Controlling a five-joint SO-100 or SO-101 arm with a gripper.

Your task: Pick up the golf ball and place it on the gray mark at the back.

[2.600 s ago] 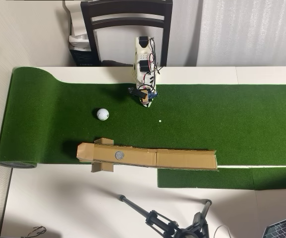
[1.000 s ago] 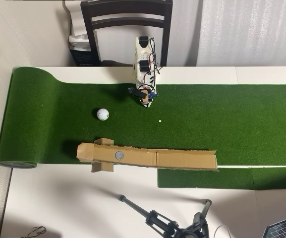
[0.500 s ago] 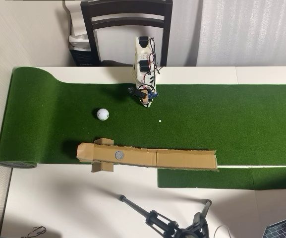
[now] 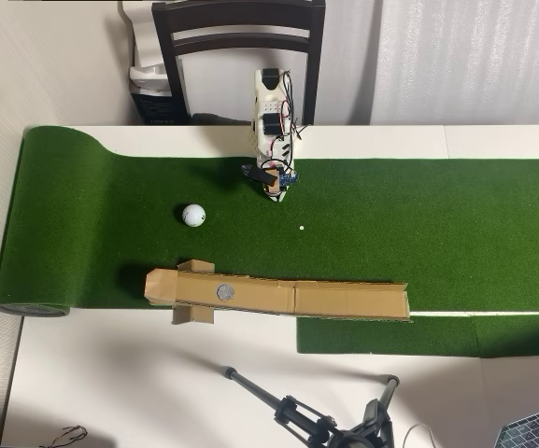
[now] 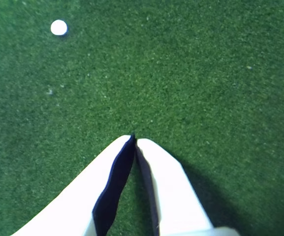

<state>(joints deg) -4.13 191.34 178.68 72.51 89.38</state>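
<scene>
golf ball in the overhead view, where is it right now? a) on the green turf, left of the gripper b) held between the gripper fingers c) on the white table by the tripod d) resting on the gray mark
a: the golf ball lies free on the green turf, left of the gripper in the overhead view, apart from the gray mark on the cardboard; the wrist view shows the fingers closed with nothing between them.

White table (image 4: 110, 373) carries green turf mat (image 4: 437, 233), tripod (image 4: 316, 420).
</scene>
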